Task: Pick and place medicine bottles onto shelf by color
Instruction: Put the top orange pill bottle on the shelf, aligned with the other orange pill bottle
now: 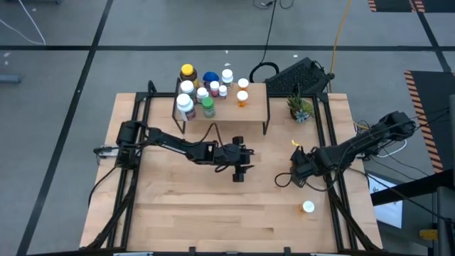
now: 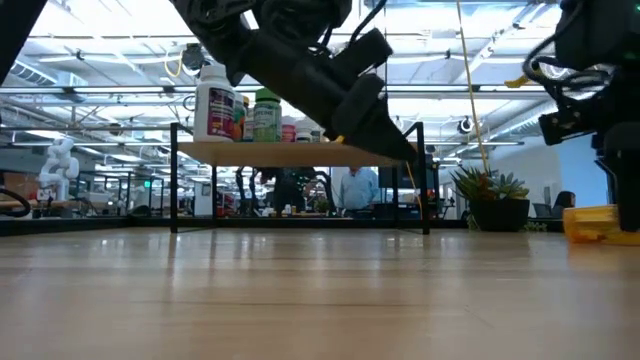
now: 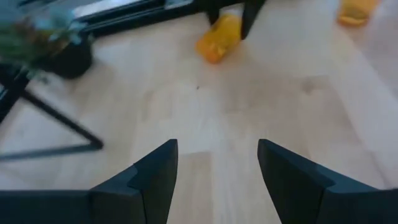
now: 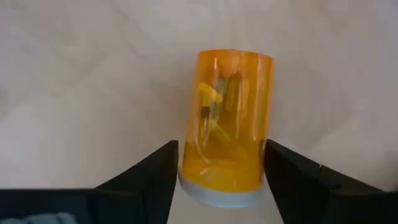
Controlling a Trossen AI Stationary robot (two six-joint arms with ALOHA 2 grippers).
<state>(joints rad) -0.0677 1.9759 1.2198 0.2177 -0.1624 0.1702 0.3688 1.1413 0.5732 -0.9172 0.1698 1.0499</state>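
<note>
Most bottles stood on the small light-wood shelf [image 1: 254, 91]; the right gripper [image 4: 217, 171] straddled, unclenched, a lying orange translucent bottle [image 4: 227, 118] (another waited nearby); the left gripper [image 3: 214, 165] hung empty, spread.

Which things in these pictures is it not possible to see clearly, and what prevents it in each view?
- Low view: the left arm covers several medicine bottles on the shelf.
- High view: the right gripper hides the orange bottle between its fingers; contact cannot be judged in the right wrist view either.
- High view: bottle labels are too small to read.
- Left wrist view: the plant is blurred; the left gripper is open and empty.
</note>
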